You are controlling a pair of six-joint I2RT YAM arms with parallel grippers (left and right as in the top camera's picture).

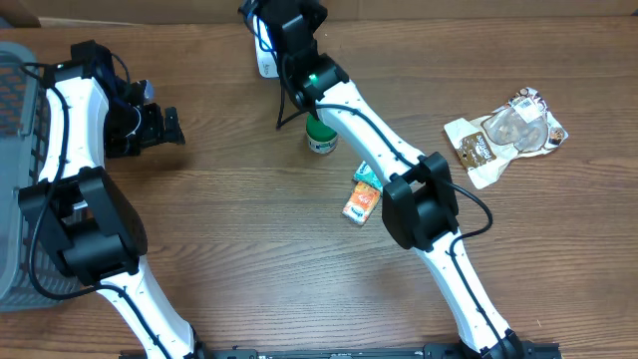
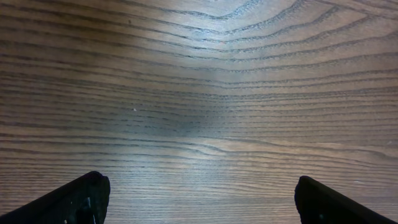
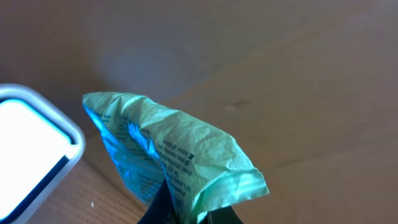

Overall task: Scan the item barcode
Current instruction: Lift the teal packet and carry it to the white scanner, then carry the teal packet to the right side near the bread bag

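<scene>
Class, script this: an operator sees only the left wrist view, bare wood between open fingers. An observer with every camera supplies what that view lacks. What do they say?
Observer: Your left gripper hangs open over bare wood; overhead, a grey basket sits just to that arm's left.
Operator: What is the right gripper doing?
Observer: The right gripper is shut on a crumpled green packet.
Operator: Is a scanner anywhere near it?
Observer: In the right wrist view, a white device with a lit face lies just left of the packet.
</scene>
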